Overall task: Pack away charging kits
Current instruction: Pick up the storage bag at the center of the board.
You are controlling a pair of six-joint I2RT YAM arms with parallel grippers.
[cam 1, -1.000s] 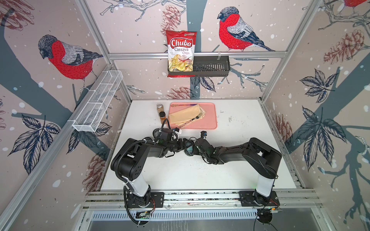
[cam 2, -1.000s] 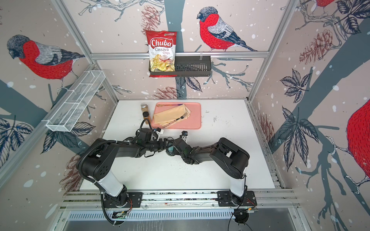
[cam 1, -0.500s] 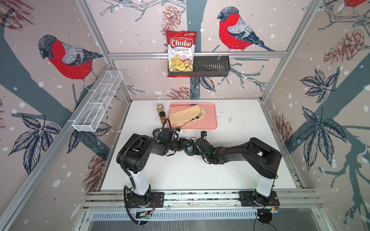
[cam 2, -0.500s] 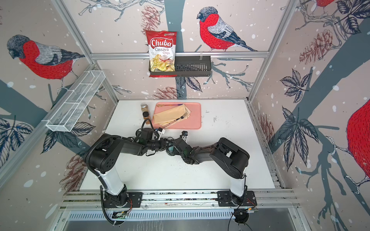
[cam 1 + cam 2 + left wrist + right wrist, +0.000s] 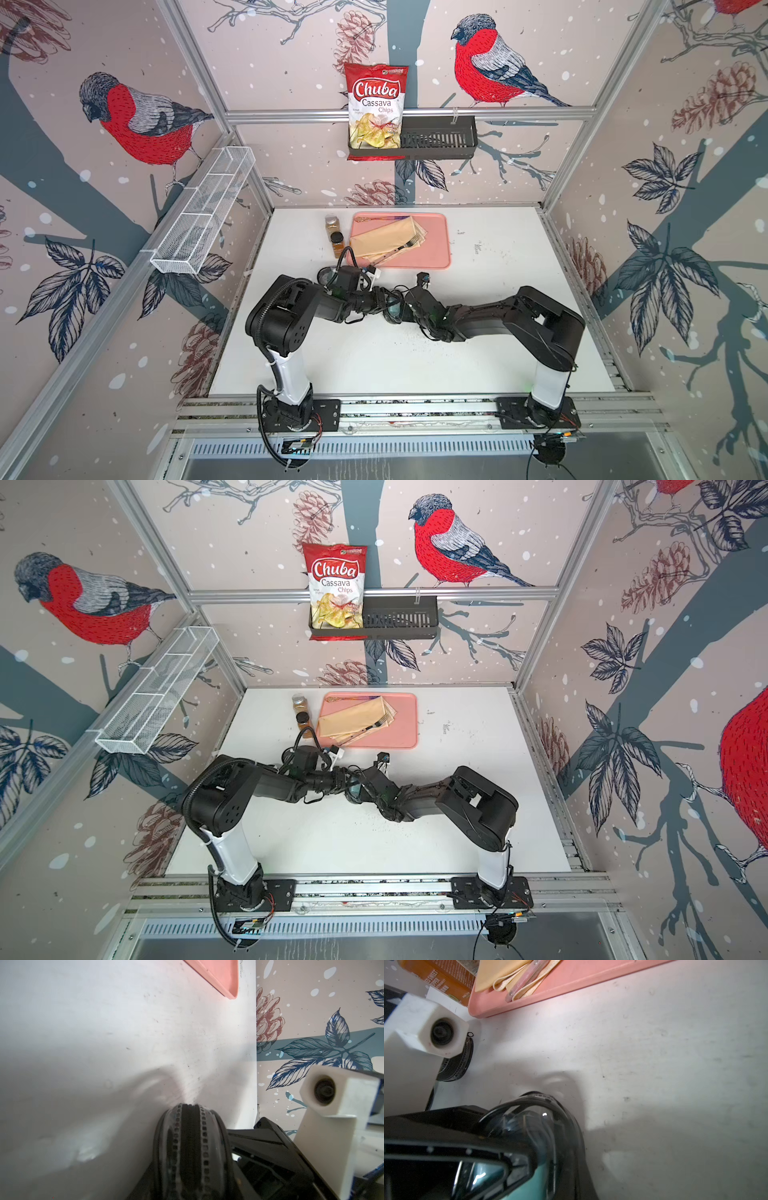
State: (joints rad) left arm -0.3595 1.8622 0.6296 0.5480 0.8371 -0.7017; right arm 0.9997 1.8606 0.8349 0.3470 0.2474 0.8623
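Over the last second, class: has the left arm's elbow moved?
Yes. In both top views the left arm's elbow has swung inward, away from the white mesh rack on the wall and toward the pink tray.

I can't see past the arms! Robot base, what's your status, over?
Right gripper shut at the case, left gripper at its edge, hold unclear. Teal adapter inside case. Pink tray close by, not blocking.

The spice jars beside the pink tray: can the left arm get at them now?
Probably not yet: the spice jars are near, but the left gripper is partly open at the black case, which it would have to leave first.
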